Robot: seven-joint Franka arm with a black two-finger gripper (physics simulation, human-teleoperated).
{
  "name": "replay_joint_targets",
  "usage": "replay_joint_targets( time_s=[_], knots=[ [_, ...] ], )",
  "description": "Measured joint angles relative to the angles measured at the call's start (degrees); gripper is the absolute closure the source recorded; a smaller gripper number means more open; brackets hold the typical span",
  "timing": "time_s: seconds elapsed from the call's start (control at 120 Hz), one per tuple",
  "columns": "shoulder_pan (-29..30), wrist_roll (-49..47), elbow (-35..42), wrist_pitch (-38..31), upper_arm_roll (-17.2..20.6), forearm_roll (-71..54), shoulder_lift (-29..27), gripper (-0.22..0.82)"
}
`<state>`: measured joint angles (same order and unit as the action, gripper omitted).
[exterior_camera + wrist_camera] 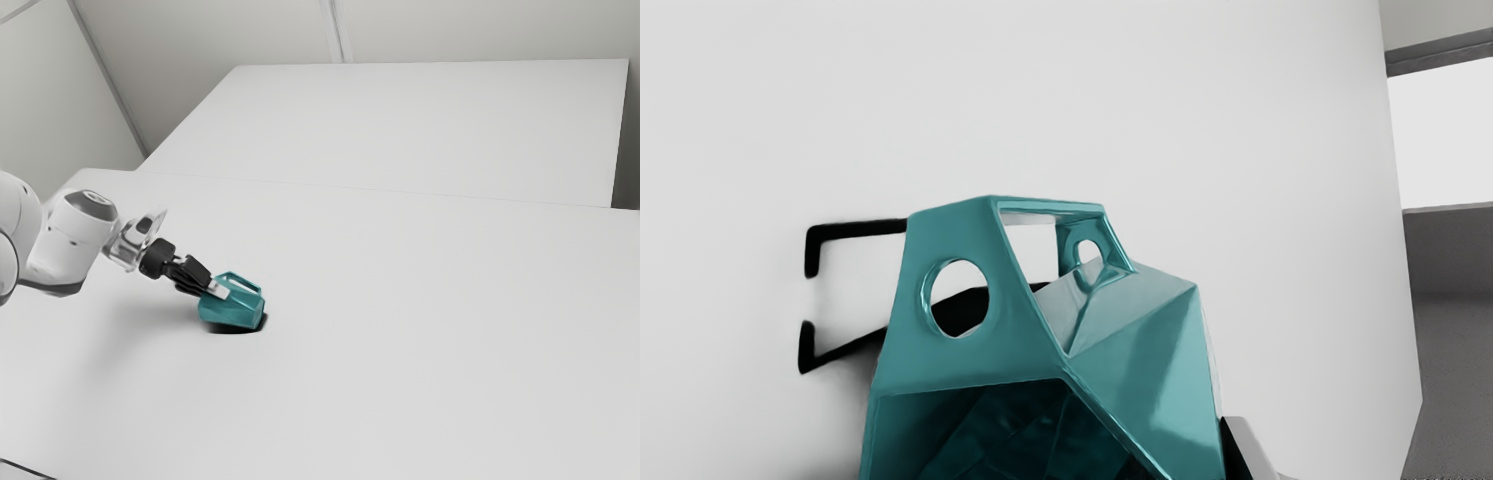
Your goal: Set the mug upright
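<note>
"One teal mug (pixel 238 312), folks, and it's tipped over, not upright! Where have we got it?"

"On the near part of the white table (pixel 420 340), over toward the exterior view's left, right at the end of the arm (pixel 85 235). The mouth faces the arm, the base points toward the exterior view's right, and up on top sits the handle (pixel 950 233)!"

"And the fingers (pixel 219 290), the big question: apart, together, clamped?"

"Can't call it! They're at the mug, but neither view settles whether they're apart or closed on its wall."

"What about the wrist view?"

"Oh, a lovely look at it! Angular, faceted sides, a glossy finish, and the dark interior opening toward the camera. The handle stands up off the body with a wide gap under its top bar and a round hole through each of its end panels, bare table showing through."

"Any shadow?"

"Plenty! A crisp black shadow (pixel 856 228) of the handle falls on the table beside the mug, and the exterior view has a dark patch right under the body. Whether the mug touches the table there, I can't tell."

"And the surroundings?"

"A pale panel (pixel 430 120) beyond a thin seam at the table's far side, light walls (pixel 230 30) behind that, and a thin dark line (pixel 28 469) down in the exterior view's lower left corner!"
</note>
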<state>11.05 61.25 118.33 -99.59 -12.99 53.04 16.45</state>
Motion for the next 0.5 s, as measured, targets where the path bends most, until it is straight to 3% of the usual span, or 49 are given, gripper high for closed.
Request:
replay_joint_targets(
  time_s=[0.275, 0.5],
  knots=[
    [-1.2, 1.4, 0.0, 0.3, 0.2, -0.1, -2.5, 0.75],
    [-5.6, 0.2, -0.1, -1.9, 0.1, -7.3, -11.3, 0.76]
  ],
)
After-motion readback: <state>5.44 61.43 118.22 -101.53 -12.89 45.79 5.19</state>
